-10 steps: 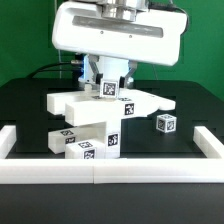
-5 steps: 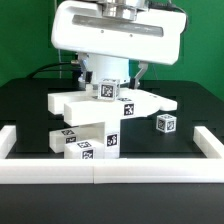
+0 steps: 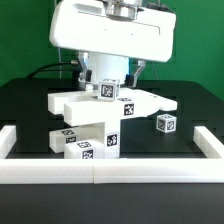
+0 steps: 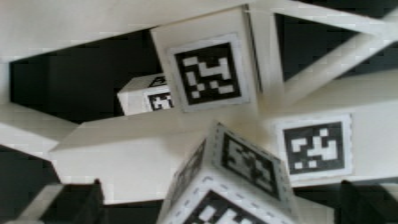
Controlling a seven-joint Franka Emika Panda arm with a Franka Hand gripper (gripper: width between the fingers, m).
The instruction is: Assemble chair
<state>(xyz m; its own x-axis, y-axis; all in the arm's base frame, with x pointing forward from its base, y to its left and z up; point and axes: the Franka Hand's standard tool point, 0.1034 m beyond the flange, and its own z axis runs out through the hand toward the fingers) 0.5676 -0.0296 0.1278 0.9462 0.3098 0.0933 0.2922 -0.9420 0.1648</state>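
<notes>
- A black desk (image 3: 30,105) lies in front of a green wall (image 3: 20,40), with a plain white rail (image 3: 100,172) fencing its near edge and sides.
- The half-built chair (image 3: 95,105) stands near the middle of the desk. It is a wide flat slab resting on stacked tagged blocks, with a small top block (image 3: 108,91) sitting on the slab.
- Your hand (image 3: 110,83) hangs directly over that top block. Its fingers look spread to either side of the block, and as far as the exterior view shows, it holds nothing.
- In the wrist view the top block (image 4: 210,70) shows in the lower middle of the frame at close range. I cannot tell from it whether a finger touches the block.
- A loose cube (image 3: 166,123) waits on the desk to the exterior view's right of the chair, well apart from the stack and untouched.
- The step in hand looks like leaving the placed block. Lift straight up, with no sideways drift, so that neither finger drags the block off its seat.
- The stack looks top-heavy, so keep the wrist level and rise slowly until the fingertips are above the block.
- Only then swing toward the loose cube.
</notes>
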